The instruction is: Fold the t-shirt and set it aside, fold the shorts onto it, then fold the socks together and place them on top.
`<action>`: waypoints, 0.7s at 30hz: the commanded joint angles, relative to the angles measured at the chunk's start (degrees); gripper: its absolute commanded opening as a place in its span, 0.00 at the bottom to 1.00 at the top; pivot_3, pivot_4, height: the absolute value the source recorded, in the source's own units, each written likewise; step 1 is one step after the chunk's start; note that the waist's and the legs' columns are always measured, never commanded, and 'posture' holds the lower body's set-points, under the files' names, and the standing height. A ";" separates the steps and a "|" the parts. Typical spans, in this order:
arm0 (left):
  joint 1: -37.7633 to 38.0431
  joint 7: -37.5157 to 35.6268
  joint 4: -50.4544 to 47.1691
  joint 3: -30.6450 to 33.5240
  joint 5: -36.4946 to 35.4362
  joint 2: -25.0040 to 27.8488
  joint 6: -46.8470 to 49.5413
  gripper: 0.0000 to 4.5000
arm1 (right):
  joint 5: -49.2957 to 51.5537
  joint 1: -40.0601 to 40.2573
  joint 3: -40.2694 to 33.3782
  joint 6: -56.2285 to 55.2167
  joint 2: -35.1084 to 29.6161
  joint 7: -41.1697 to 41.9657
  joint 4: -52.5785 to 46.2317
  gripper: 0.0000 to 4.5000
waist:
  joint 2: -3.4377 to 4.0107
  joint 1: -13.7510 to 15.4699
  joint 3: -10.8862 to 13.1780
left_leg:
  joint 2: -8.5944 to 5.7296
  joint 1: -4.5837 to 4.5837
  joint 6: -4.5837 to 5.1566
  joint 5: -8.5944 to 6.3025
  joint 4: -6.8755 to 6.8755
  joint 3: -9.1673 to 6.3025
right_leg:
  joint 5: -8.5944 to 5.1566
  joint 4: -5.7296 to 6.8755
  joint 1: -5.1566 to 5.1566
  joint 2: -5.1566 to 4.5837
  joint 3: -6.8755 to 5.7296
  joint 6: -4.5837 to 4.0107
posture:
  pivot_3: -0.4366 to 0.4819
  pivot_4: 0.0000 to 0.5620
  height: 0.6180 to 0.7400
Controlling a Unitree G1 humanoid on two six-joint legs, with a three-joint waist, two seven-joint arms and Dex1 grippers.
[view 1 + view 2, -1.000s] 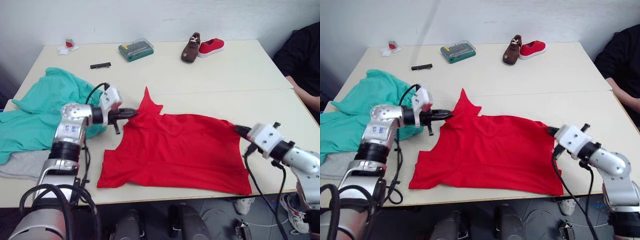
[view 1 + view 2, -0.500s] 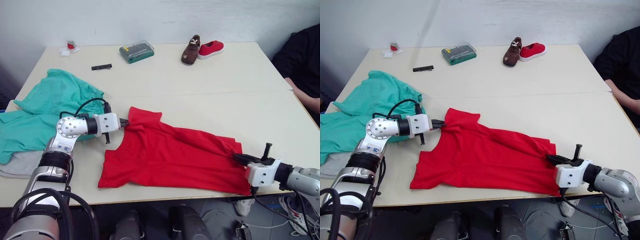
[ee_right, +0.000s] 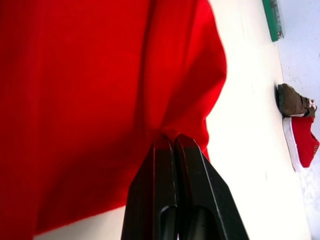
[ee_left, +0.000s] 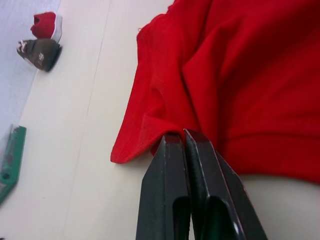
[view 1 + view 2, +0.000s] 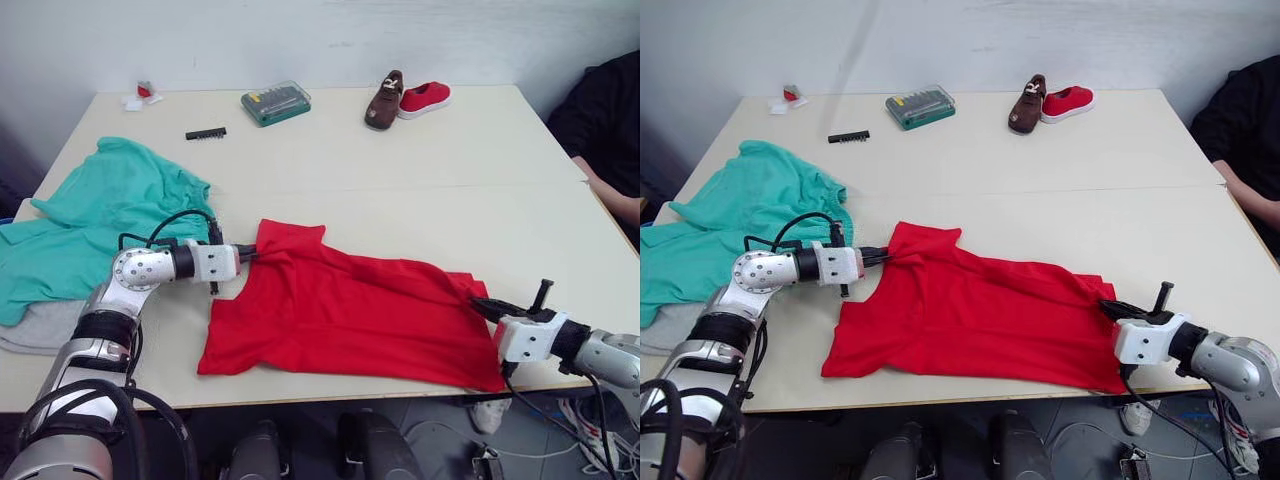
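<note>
The red t-shirt [image 5: 350, 315] lies on the near half of the table, partly folded over itself with a ridge running across it. My left gripper [image 5: 248, 257] is shut on the t-shirt's left sleeve edge [image 4: 150, 135], low over the table. On the other side my right gripper [image 5: 481, 305] is shut on the t-shirt's right edge [image 3: 170, 125] near the table's front. The teal shorts [image 5: 95, 215] lie crumpled at the left. A light grey sock [image 5: 35, 325] shows under the shorts at the front left edge.
At the back of the table stand a green bit case [image 5: 274, 102], a black bit strip [image 5: 204, 133], a brown shoe [image 5: 383, 98] and a red shoe [image 5: 426, 97]. A person in black [image 5: 610, 130] sits at the right. The table's front edge [image 5: 330, 395] runs close below the shirt.
Both grippers came down from a raised hold to table height, drawing the shirt's far edge toward the front so the cloth now lies folded over. In the last half second little has moved.
</note>
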 commanded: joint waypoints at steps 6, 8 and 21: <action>5.41 -12.82 -19.06 4.79 -16.37 2.85 32.03 0.48 | 13.60 5.71 -4.70 10.85 -1.44 4.58 -15.88 0.60 | 0.01 -0.15 0.00 | 0.05 0.00 -0.01 0.00 0.00 -0.01 | 0.00 0.03 -0.01 0.05 0.02 0.00 | 0.48 0.27 1.00; 5.83 -14.17 -22.40 6.37 -19.23 4.20 41.06 0.63 | 15.51 6.21 -5.82 14.04 -1.14 4.86 -19.21 0.75 | 0.00 -0.14 0.01 | 0.07 0.00 -0.02 0.00 0.01 -0.02 | 0.00 0.02 0.00 0.07 0.03 0.00 | 0.48 0.27 1.00; -12.05 -8.57 -12.21 7.91 -25.73 2.91 92.83 0.98 | 32.20 -4.41 -1.58 48.81 3.78 3.73 -39.35 1.00 | -0.06 0.75 0.00 | 0.00 -0.18 0.04 0.01 0.24 -0.31 | 0.00 0.03 0.03 0.05 -0.11 0.01 | 0.48 0.27 1.00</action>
